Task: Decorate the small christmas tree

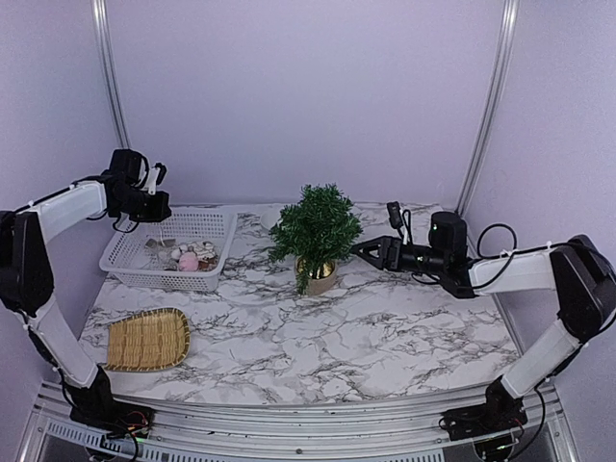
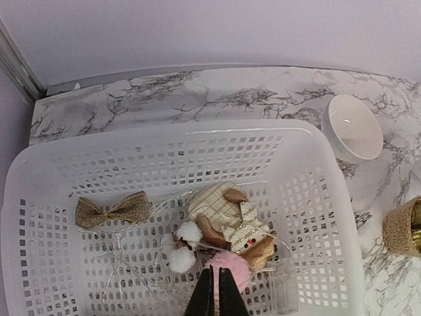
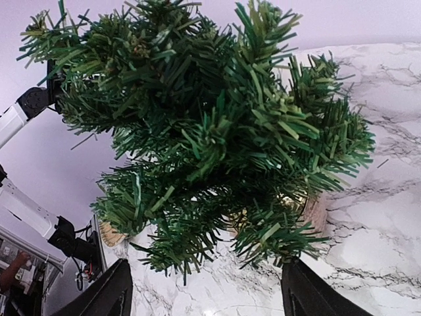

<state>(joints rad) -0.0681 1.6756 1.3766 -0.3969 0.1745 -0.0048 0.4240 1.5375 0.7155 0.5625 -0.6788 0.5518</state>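
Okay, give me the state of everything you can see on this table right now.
small christmas tree, upright in its pot, undecorated.
white basket, holding ornaments.
woven tray, empty.
white cup, empty.
left gripper, shut over the basket.
right gripper, open beside the tree.

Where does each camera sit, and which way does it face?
Top external: above and behind the robot, looking down on the marble-patterned table; left arm, right arm show.
Left wrist: above the white perforated plastic basket, looking down into it; shut left gripper at bottom.
Right wrist: low beside the small green artificial christmas tree, facing its branches; open right gripper at bottom.
Shared: top view shows basket and tree.
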